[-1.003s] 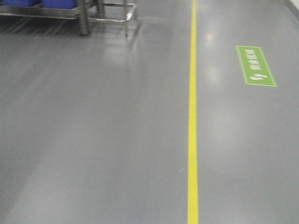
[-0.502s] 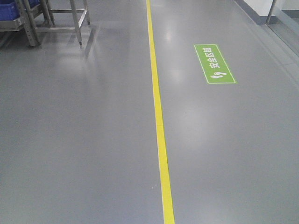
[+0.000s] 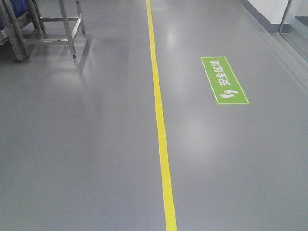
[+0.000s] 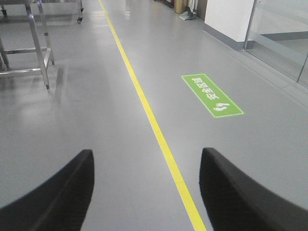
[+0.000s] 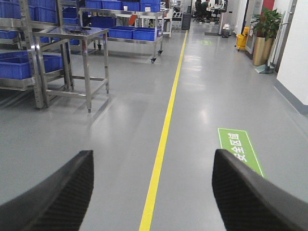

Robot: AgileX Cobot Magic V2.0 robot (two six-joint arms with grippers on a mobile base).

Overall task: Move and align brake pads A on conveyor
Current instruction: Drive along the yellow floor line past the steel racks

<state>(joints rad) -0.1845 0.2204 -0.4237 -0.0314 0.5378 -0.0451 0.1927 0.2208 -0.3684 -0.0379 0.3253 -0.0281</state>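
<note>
The brake pads A and the conveyor are out of view in every frame. My left gripper is open, its two black fingers wide apart with only grey floor between them. My right gripper is open as well, nothing between its fingers. Neither gripper shows in the front view, which takes in floor with the yellow line, the green sign and part of the steel frame.
A yellow floor line runs away from me, also the yellow line and the yellow line. A green floor sign lies to its right. A steel table frame stands far left; steel racks with blue bins stand behind.
The front view has swung: the yellow line moved from right of centre to the middle, the green sign shifted left and nearer, and the steel frame slid toward the left edge.
</note>
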